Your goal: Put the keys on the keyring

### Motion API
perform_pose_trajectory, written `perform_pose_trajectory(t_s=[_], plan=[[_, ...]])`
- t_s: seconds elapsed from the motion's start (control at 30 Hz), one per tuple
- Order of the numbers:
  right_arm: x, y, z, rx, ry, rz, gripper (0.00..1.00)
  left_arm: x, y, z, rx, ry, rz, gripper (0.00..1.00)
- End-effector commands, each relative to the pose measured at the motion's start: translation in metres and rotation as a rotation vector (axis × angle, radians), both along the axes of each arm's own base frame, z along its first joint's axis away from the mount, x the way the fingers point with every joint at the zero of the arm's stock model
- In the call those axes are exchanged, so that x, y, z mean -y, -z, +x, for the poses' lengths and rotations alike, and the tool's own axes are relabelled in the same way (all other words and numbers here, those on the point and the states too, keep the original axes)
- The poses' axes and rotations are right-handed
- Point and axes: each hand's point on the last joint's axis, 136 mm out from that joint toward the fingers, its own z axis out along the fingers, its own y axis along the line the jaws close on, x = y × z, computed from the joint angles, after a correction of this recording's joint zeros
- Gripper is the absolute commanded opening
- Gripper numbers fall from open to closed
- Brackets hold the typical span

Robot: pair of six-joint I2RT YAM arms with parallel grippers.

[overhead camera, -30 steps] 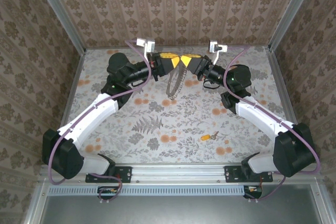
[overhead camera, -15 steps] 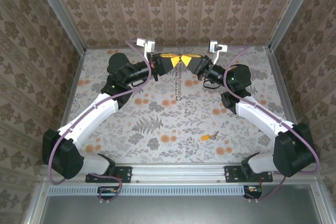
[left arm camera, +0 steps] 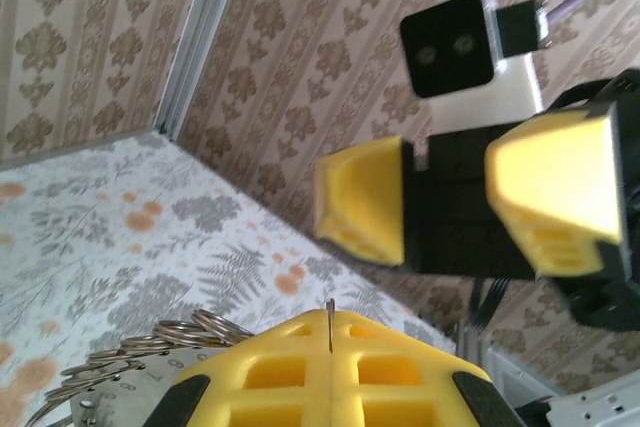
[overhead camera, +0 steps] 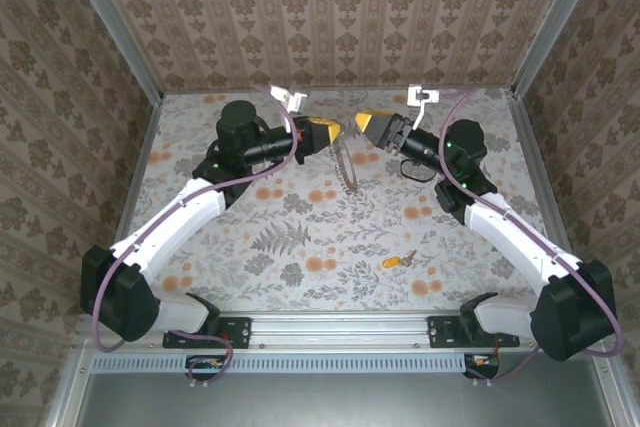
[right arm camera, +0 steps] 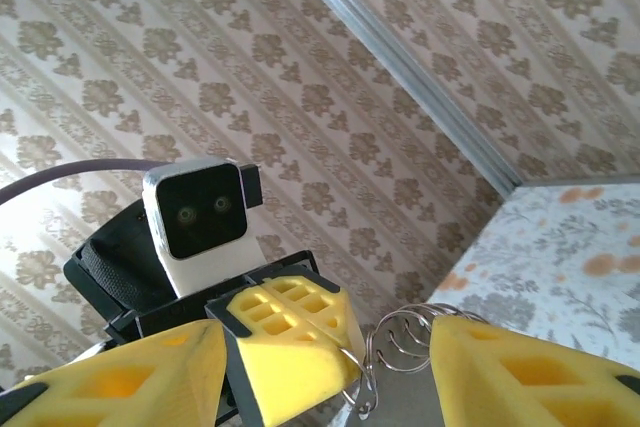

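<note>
**First speaker:** What did we see from above?

**Second speaker:** We saw a table (overhead camera: 250, 247) covered in a grey floral print with orange blooms, and patterned walls (overhead camera: 330, 17) around it. The left arm (overhead camera: 170, 222) and the right arm (overhead camera: 510, 232) reached from the near edge to the far side. Their tips faced each other, close but apart.

**First speaker:** How did the fingers stand?

**Second speaker:** The left gripper (overhead camera: 334, 137) had its yellow fingers (left arm camera: 260, 372) pressed together, clamped on the keyring (overhead camera: 346, 165). The right gripper (overhead camera: 360, 127) had its fingers (left arm camera: 365, 202) spread well apart, holding nothing.

**First speaker:** Where was the keyring?

**Second speaker:** It hung from the left gripper's tip as a thin metal chain, drooping between the two grippers. We could not tell whether its lower end touched the table. From the right wrist we saw its wire coils poking out beside the left fingers.

**First speaker:** And the key?

**Second speaker:** The key (overhead camera: 397, 261), tiny with an orange head, lay flat on the table. It was well apart from both grippers, toward the near edge beside the right arm.
</note>
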Motion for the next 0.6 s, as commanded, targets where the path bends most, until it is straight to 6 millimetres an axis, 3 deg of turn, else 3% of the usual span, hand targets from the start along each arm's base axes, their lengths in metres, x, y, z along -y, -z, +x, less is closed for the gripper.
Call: perform_pose_trajectory(t_s=[0.0,0.33,0.57], plan=[[0.007,0.025,0.001,-0.072,0.039,-0.088,0.59,-0.005,-0.008,-0.004,0.074,0.010,0.051,0.00],[0.012,0.045,-0.003,-0.112,0.063,-0.169,0.62,-0.003,0.012,-0.009,0.062,0.067,0.150,0.00],[0.010,0.049,-0.006,-0.129,0.044,-0.207,0.63,-0.001,0.022,-0.018,0.063,0.143,0.188,0.00]])
